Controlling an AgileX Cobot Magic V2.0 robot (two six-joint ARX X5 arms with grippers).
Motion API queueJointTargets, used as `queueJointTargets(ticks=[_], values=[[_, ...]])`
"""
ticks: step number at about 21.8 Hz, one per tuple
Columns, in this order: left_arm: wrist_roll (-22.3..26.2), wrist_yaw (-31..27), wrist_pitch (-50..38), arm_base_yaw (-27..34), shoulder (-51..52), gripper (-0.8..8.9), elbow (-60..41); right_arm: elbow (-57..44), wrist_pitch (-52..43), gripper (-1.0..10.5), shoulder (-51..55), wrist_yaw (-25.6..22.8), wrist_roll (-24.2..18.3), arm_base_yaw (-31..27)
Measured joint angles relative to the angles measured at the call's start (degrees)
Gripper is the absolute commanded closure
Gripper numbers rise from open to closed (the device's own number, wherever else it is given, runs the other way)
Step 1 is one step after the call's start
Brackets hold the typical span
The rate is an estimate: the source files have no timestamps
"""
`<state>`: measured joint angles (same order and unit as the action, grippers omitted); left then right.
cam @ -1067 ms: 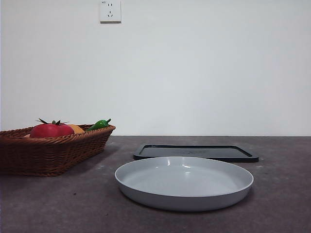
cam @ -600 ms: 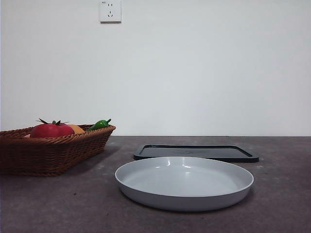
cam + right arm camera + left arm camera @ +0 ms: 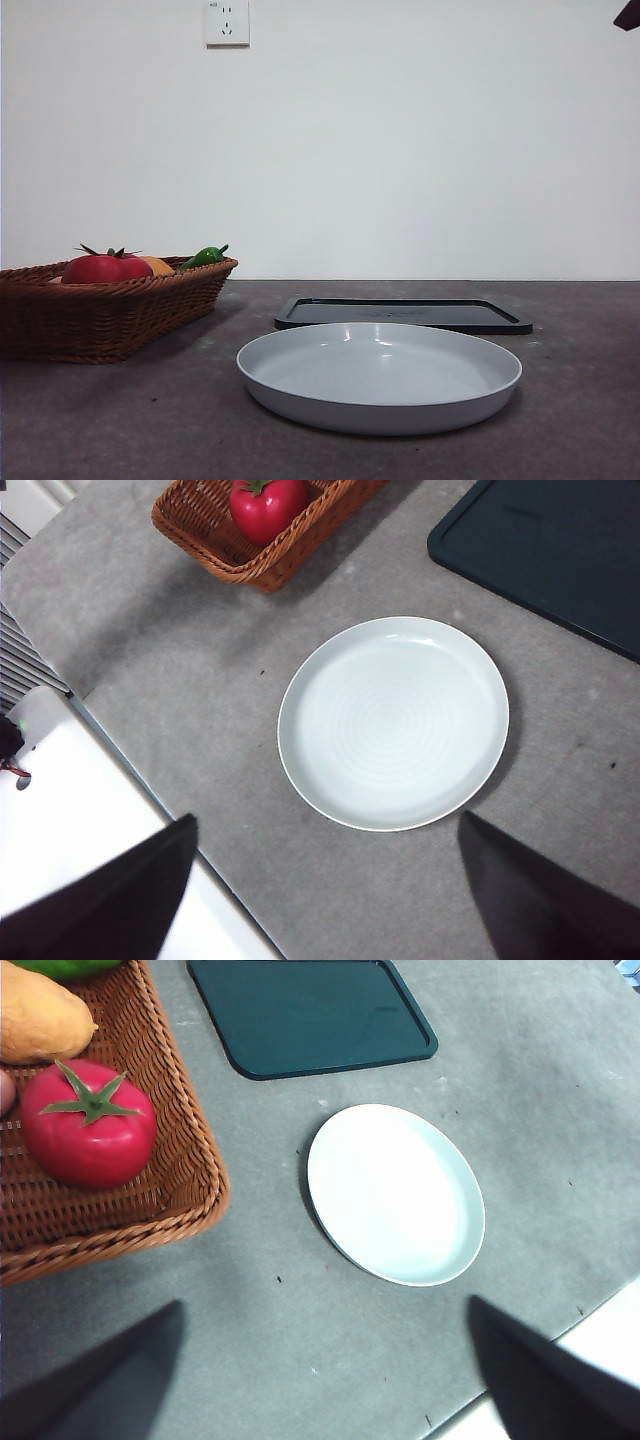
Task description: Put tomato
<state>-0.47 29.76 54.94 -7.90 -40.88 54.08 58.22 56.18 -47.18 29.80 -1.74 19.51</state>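
Note:
The glossy red tomato [image 3: 103,267] with a green spiky stem lies in a brown wicker basket [image 3: 100,315] at the left; it also shows in the left wrist view [image 3: 88,1124] and the right wrist view [image 3: 268,505]. An empty pale grey plate [image 3: 379,375] stands in the middle, seen also in the left wrist view [image 3: 395,1193] and the right wrist view [image 3: 393,722]. My left gripper [image 3: 325,1380] is open and empty, high above the table between basket and plate. My right gripper [image 3: 325,890] is open and empty, high above the plate's near side.
An orange fruit [image 3: 38,1020] and a green pepper [image 3: 205,256] share the basket with the tomato. A flat black tray [image 3: 402,314] lies behind the plate. A black tip of an arm [image 3: 628,14] shows at the top right corner. The table's front edge [image 3: 130,770] shows below the right gripper.
A black arm tip has come into the front view's top right corner. The tomato, basket, plate and tray have not moved.

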Motion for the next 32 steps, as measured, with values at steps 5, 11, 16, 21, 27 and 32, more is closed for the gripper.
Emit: queueJointTargets(ticks=[5, 11, 16, 21, 27, 32], values=[[0.0, -4.0, -1.9, 0.0, -1.7, 3.09, 0.0, 0.0, -0.3, 5.0, 0.0, 0.0, 0.0, 0.0], [0.0, -7.5, -10.9, -0.1, -7.7, 3.14, 0.0, 0.0, -0.3, 5.0, 0.0, 0.0, 0.0, 0.0], [0.7, -10.2, -19.5, -0.5, -14.4, 3.14, 0.0, 0.0, -0.3, 5.0, 0.0, 0.0, 0.0, 0.0], [3.1, -13.5, -26.5, -1.1, -22.9, 3.14, 0.0, 0.0, -0.3, 5.0, 0.0, 0.0, 0.0, 0.0], [7.9, -16.2, -32.5, -2.1, -31.7, 3.14, 0.0, 0.0, -0.3, 5.0, 0.0, 0.0, 0.0, 0.0], [10.2, -16.4, -36.4, -2.4, -37.6, 3.14, 0.0, 0.0, -0.1, 5.0, 0.0, 0.0, 0.0, 0.0]])
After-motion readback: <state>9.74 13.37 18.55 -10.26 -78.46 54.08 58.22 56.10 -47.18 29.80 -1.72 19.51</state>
